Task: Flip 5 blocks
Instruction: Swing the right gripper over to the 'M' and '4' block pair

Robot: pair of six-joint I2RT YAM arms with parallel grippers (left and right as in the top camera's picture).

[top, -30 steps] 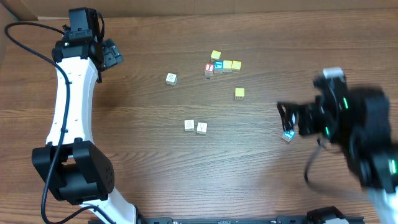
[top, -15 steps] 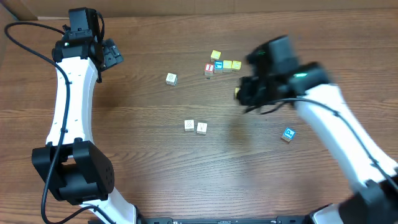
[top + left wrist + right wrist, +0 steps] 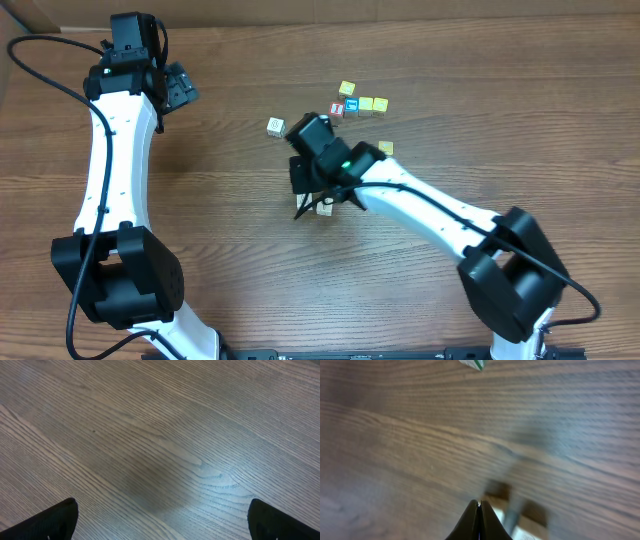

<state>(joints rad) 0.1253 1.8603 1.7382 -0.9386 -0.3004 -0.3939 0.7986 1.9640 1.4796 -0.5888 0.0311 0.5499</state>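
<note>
My right gripper (image 3: 302, 208) reaches into the middle of the table, shut with nothing in it, its tip right beside a pair of cream blocks. Both of the pair (image 3: 325, 208) show in part just below the fingers. In the right wrist view the shut gripper (image 3: 479, 506) points at the two blurred cream blocks (image 3: 496, 494) (image 3: 536, 516). A third cream block (image 3: 276, 126) lies farther back. A yellow block (image 3: 385, 148) sits by my right arm. The blue-faced block outside the back cluster is hidden. My left gripper (image 3: 178, 88) hovers open at the far left over bare wood, also open in its wrist view (image 3: 165, 525).
A cluster of cubes lies at the back: a red-faced cube (image 3: 337, 110), a blue-and-white one (image 3: 351, 104), two yellow ones (image 3: 366, 103) and another yellow (image 3: 346, 89). My right arm (image 3: 430, 210) crosses the table diagonally from the front right.
My right arm swung from the right side across to the table's middle, and its gripper closed. It now covers the spot where the blue block lay. The left arm stayed still.
</note>
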